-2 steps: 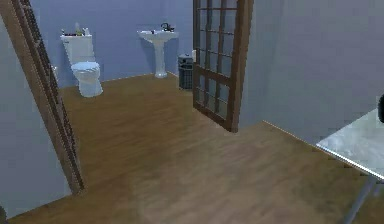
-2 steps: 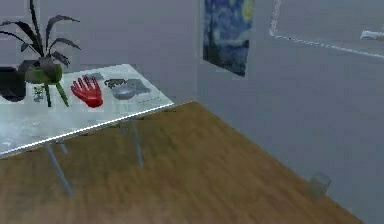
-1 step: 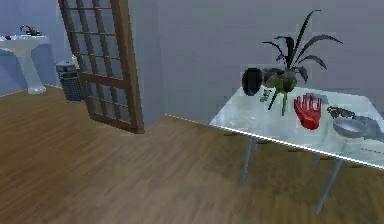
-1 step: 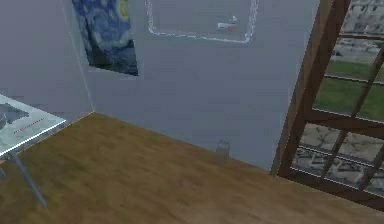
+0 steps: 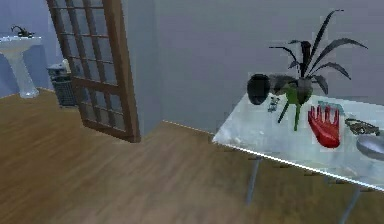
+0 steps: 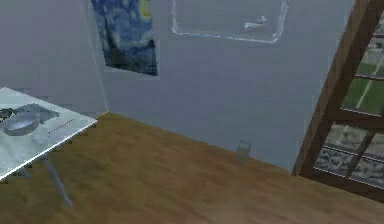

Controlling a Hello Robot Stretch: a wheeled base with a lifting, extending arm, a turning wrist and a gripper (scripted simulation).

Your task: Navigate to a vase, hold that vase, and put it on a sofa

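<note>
A dark rounded vessel, possibly the vase, lies on its side on a pale glass-topped table at the forward view's right. Beside it stands a dark leafy plant in a dark pot. The corner of a pale table carrying a grey bowl appears at the arm side view's left.
A red ridged object, a grey bowl and small dark items lie on the table. A wooden glazed door stands open at left, with a white pedestal sink and bin beyond. A blue painting hangs on the wall; another glazed door at right. Wood floor lies between.
</note>
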